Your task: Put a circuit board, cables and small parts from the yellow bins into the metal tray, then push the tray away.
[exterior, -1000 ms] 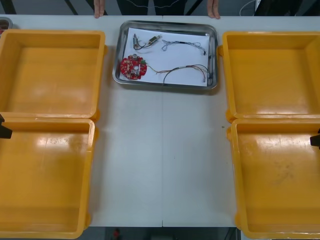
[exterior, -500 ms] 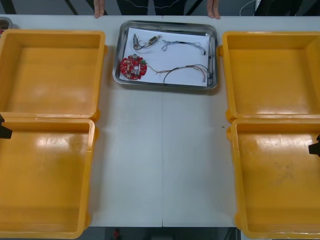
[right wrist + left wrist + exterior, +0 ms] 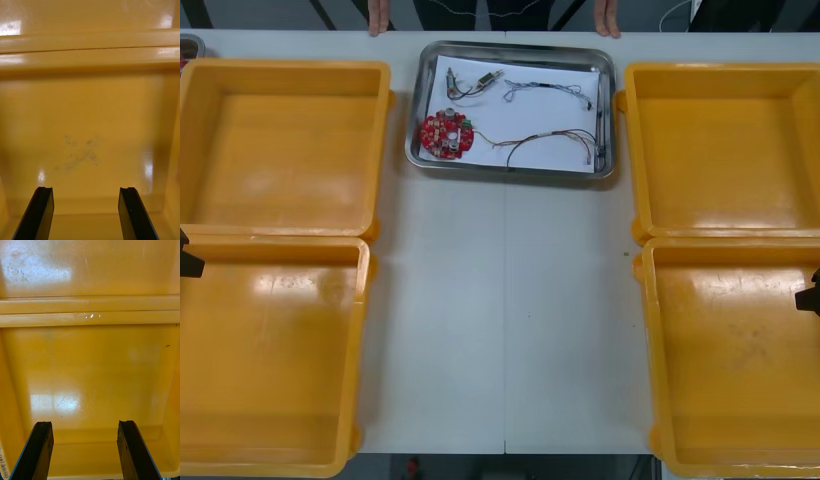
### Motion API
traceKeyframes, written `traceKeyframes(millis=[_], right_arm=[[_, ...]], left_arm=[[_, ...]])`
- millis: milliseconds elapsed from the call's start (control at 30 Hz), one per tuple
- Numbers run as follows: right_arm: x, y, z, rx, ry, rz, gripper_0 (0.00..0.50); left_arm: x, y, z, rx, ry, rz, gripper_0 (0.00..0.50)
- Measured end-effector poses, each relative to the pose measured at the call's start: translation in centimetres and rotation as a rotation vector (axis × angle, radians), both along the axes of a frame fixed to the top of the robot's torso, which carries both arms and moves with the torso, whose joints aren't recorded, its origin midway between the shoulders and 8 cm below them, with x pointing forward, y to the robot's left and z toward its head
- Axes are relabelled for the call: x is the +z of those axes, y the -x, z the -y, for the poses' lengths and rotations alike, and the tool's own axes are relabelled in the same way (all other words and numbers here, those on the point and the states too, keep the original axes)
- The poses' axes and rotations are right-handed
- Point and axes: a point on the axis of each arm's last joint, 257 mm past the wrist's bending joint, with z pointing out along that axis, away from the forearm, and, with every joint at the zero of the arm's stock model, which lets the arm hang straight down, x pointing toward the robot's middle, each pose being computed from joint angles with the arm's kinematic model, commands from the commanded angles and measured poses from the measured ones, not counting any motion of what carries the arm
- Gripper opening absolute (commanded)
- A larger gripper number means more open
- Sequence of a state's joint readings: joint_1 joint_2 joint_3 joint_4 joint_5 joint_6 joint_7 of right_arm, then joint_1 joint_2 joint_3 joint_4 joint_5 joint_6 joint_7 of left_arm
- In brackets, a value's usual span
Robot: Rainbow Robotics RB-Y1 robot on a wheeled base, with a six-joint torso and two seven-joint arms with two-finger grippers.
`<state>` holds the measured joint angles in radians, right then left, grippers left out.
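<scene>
The shiny rectangular metal tray holds the round red circuit board and cables, well apart from the left gripper and right gripper, each wide open and empty over yellow plastic bins flanking it, so any further push likely wants square contact on its near rim.

All four of my bins are plain yellow: far left bin, near left bin, far right bin and near right bin. The near right bin's floor carries a faint grey smudge. The metal tray is shiny silver at the rim and white inside. The round circuit board is red with pale specks. One cable is black, and the twisted cable is blue and white. The table is off-white. The fingers of my right gripper and left gripper are black.
</scene>
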<state>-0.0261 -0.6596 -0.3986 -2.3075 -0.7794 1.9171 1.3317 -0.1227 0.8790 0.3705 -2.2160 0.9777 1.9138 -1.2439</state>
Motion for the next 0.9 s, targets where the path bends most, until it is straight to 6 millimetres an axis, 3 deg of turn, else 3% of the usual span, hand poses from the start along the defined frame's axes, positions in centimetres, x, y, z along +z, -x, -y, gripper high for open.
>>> traceKeyframes(millis=[900], right_arm=[[0.0, 0.0, -0.02, 0.0, 0.0, 0.0, 0.5]], left_arm=[[0.0, 0.0, 0.0, 0.0, 0.0, 0.0, 0.5]])
